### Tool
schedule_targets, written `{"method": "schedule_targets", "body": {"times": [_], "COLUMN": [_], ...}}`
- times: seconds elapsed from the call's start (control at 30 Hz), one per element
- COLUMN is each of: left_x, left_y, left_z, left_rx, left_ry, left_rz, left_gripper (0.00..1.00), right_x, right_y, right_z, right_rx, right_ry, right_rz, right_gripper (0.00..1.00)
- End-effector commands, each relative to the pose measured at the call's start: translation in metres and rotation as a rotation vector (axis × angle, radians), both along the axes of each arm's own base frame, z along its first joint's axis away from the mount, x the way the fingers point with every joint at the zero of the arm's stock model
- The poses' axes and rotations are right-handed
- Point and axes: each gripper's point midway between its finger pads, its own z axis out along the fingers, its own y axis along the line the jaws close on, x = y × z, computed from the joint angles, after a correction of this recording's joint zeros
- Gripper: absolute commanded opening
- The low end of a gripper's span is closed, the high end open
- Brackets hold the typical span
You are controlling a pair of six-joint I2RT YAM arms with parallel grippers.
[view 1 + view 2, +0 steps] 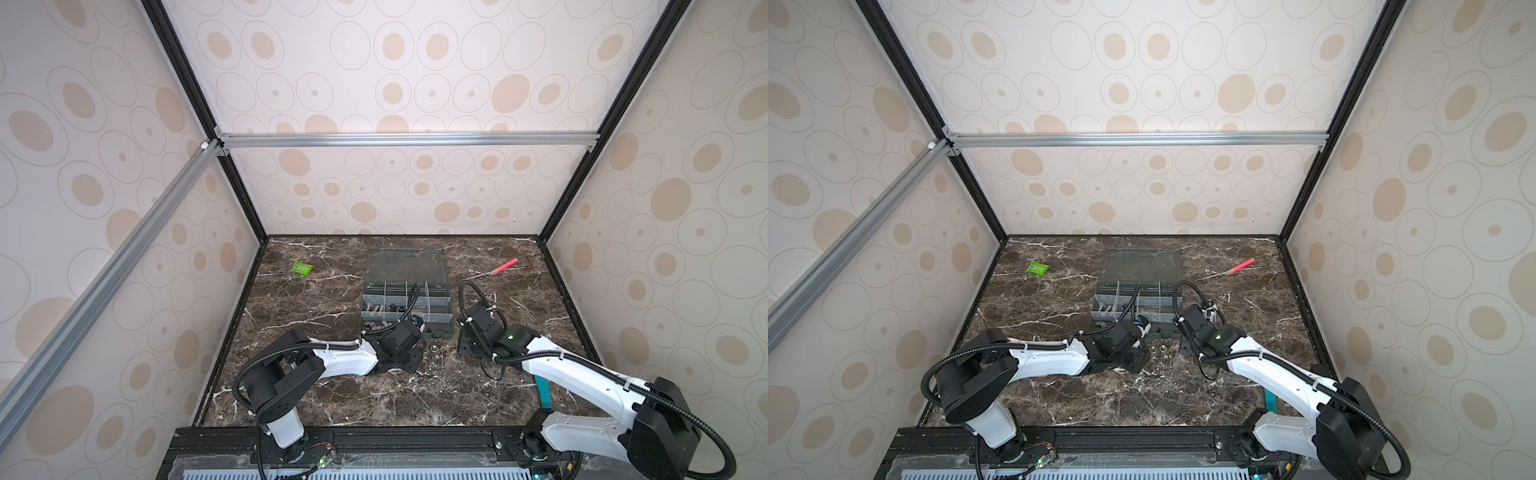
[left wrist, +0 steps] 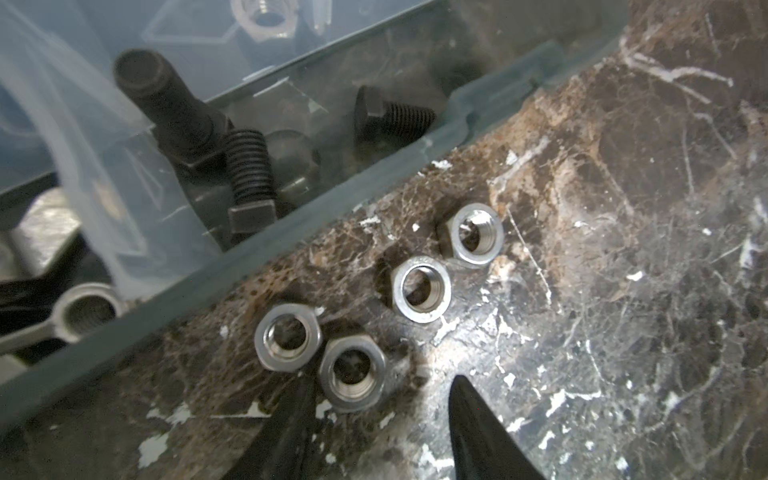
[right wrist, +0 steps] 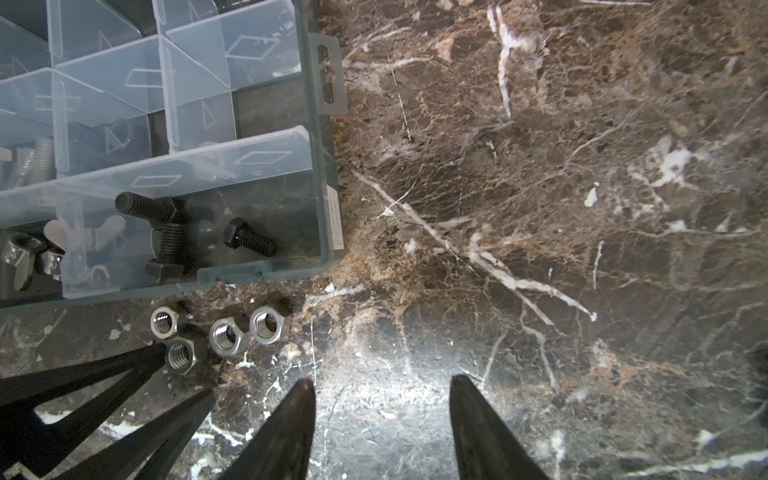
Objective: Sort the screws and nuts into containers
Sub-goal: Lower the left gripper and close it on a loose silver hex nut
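A dark marble-patterned table (image 1: 332, 395) sits inside a wallpapered enclosure, seen from above. A grey organizer box (image 3: 325, 174) stands past the centre toward 12 o'clock, its clear lid (image 1: 405, 266) swung open toward the back wall. A green packet (image 1: 302, 268) lies at 10 o'clock and a red pen (image 1: 503, 267) at 2 o'clock, both well apart from the box. Four silver hex nuts (image 2: 422, 289) lie loose on the table just beside the box's near wall, at its 5 o'clock corner. The left gripper (image 2: 382, 384) reaches in from their 9 o'clock side with its jaws parted around one nut (image 2: 352, 372). One fingertip (image 2: 305, 392) touches that nut's side and the other stands clear, so the nut is not clamped. The right gripper (image 3: 381, 382) hovers at 3 o'clock of the nuts, its jaws spread with nothing between them, above bare table. Clear partitions divide the box into containers (image 3: 291, 216). The corner cell nearest the loose nuts holds three black screws (image 3: 249, 241), and the neighbouring cell holds silver wing nuts (image 3: 20, 255).
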Motion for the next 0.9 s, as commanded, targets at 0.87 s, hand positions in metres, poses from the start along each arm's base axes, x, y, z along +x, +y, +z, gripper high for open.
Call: {"method": "schedule_targets", "body": {"times": [0.87], "left_x": [0.005], "left_y": [-0.007], "left_z": [-0.010], "left_rx": [0.093], "left_ry": [-0.039], "left_rz": [-0.048], "left_gripper": [0.30], "right_x": [-0.015], "right_y": [-0.018], "right_z": [-0.015], "right_rx": [-0.015], "right_ry": [0.028], "right_rz": [-0.056], "right_gripper": [0.56]}}
